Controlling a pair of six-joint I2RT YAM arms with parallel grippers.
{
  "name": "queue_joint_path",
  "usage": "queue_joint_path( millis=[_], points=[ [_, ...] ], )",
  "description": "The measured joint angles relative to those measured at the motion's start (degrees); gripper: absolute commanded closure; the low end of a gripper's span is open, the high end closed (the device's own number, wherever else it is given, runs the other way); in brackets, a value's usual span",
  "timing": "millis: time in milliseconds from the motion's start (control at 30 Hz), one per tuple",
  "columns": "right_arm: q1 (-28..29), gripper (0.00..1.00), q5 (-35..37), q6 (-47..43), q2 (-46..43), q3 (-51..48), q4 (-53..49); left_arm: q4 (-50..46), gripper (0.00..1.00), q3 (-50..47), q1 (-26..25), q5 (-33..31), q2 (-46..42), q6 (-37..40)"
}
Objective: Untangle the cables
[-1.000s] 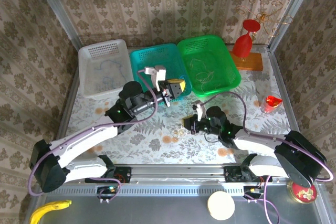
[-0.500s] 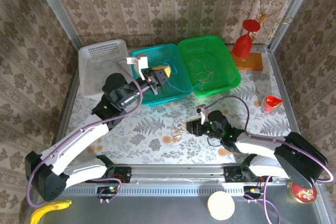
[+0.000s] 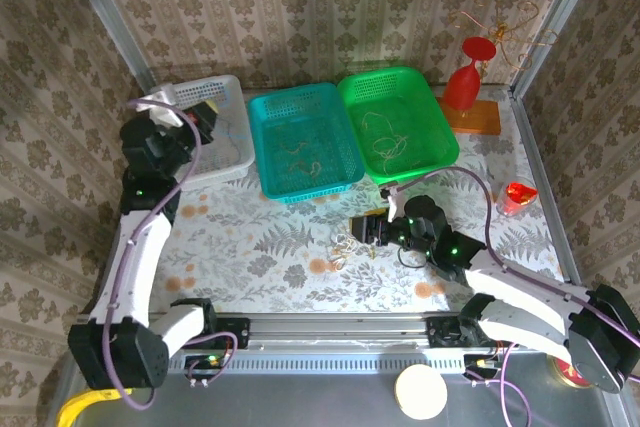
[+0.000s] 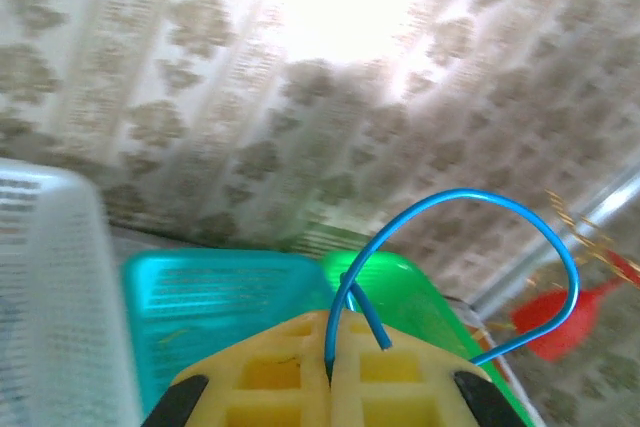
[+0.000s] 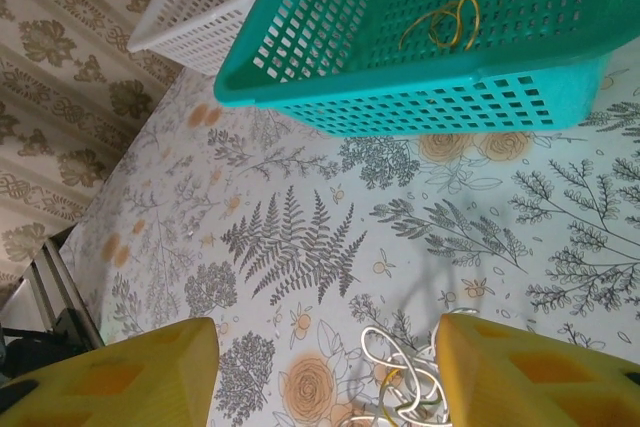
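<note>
A blue cable [image 4: 460, 194] loops up from my left gripper [image 4: 330, 372], whose yellow fingers [image 4: 250, 377] are shut on it. Seen from above, my left gripper [image 3: 203, 115] is over the white basket [image 3: 232, 147] at the back left. A small tangle of white and yellow cables [image 3: 343, 245] lies on the floral tabletop. My right gripper [image 3: 362, 231] stands open just right of it. In the right wrist view the tangle [image 5: 400, 392] sits low between the spread yellow fingers [image 5: 530, 367] of the right gripper [image 5: 325, 377], close to the right one.
A teal basket [image 3: 272, 112] with thin yellow cables [image 5: 450, 17] sits at the back middle, beside a green basket [image 3: 440, 132] holding more loose cables. A red goblet [image 3: 465, 82] on a wooden block and a small red cup [image 3: 517, 196] stand at the right.
My left arm swung left from over the teal basket to over the white basket, carrying the blue cable. My right gripper stayed low by the tangle and shifted only slightly.
</note>
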Motion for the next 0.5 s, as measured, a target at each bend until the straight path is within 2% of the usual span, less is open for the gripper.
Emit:
queue_joint_path(
  millis=[100, 200, 333, 400, 500],
  points=[
    [-0.2, 0.37, -0.1, 0.0, 0.0, 1.8, -2.9, 1.0, 1.0, 0.3, 6.1, 1.8, 4.7, 0.0],
    [-0.7, 0.37, -0.2, 0.0, 0.0, 3.1, -4.9, 2.6, 1.0, 1.0, 9.9, 3.0, 9.9, 0.0],
    [-1.4, 0.37, -0.7, 0.0, 0.3, 4.7, -7.1, 5.5, 0.88, 2.6, 12.2, 4.0, 17.1, 0.0],
    [-1.8, 0.37, -1.3, 0.0, 0.9, 5.6, -7.9, 6.4, 0.75, 4.0, 12.5, 4.3, 20.9, 0.6],
    [-2.4, 0.37, -2.1, 0.0, 1.3, 6.4, -8.9, 6.2, 0.4, 6.5, 12.6, 4.3, 25.7, 2.4]
  ],
)
